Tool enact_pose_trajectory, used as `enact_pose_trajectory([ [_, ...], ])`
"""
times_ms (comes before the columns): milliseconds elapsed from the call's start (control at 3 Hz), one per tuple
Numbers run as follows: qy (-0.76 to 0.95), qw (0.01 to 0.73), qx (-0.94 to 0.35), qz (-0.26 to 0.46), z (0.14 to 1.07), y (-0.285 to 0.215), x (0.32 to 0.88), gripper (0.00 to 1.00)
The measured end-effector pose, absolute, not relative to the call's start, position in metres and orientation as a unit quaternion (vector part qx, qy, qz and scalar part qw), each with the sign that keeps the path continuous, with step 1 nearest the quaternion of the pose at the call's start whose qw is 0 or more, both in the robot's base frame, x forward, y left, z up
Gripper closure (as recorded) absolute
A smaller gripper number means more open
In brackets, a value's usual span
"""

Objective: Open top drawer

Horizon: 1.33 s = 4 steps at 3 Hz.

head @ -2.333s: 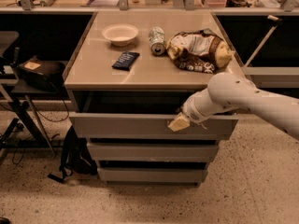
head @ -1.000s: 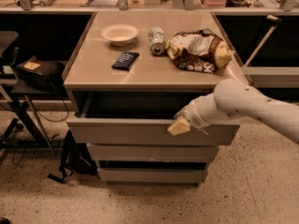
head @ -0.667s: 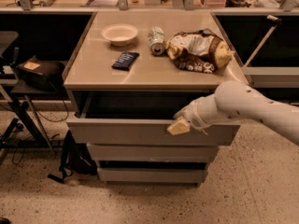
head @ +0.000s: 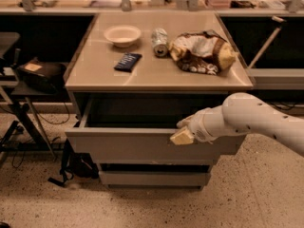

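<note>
The top drawer (head: 128, 146) is a wide grey handleless front under the tan cabinet top (head: 156, 72). It stands pulled out toward me, with a dark gap behind its upper edge. My gripper (head: 183, 134) sits at the drawer's upper edge, right of centre, at the end of my white arm (head: 256, 120), which reaches in from the right. A shorter grey drawer front (head: 152, 177) shows below, pushed in.
On the cabinet top lie a white bowl (head: 122, 34), a dark packet (head: 127, 61), a tipped can (head: 160, 42) and a crumpled chip bag (head: 202, 51). A black stand with cables (head: 33, 80) is at the left. A counter runs along the back.
The top drawer has slid further out toward me, and my gripper has moved with its upper edge. The things on the cabinet top have not moved.
</note>
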State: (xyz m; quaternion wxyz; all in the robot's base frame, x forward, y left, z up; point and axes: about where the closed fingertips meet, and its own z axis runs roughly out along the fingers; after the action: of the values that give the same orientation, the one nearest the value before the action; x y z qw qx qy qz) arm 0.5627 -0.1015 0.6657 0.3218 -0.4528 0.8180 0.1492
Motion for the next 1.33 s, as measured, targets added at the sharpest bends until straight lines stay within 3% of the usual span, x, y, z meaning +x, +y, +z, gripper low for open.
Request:
enact_pose_trajectory([
  [1333, 0.818, 0.322, -0.448, 0.162, 0.667, -0.108, 0.52, 1.0],
])
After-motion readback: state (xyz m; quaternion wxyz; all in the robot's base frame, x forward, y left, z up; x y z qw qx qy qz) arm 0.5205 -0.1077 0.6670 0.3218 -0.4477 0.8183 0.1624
